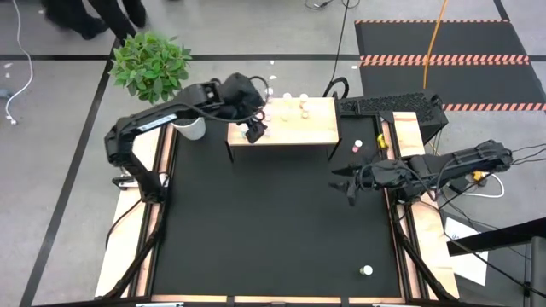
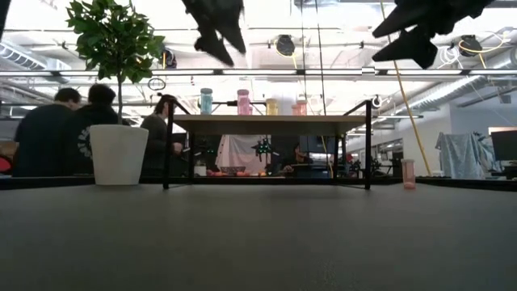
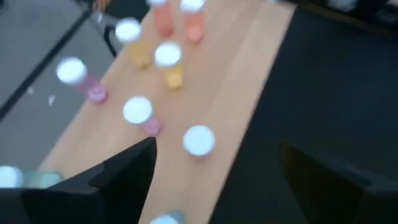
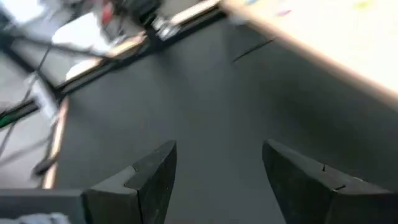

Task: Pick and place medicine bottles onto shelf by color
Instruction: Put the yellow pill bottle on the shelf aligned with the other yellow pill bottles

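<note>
Several medicine bottles [image 2: 252, 103] line the shelf [image 2: 271, 123]; left gripper [image 1: 255, 130] and right gripper [image 1: 351, 186] both gape, empty.

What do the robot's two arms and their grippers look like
Both arms are dark, nearly black, built of slim jointed segments with black cables running along them. The left gripper and the right gripper each end in two flat, dark, wedge-shaped fingers. A yellow detail shows near the right arm's base. No markings are readable.

Left claw [image 1: 255, 132] open, arm extended; right claw [image 1: 351, 184] open, empty.
</note>
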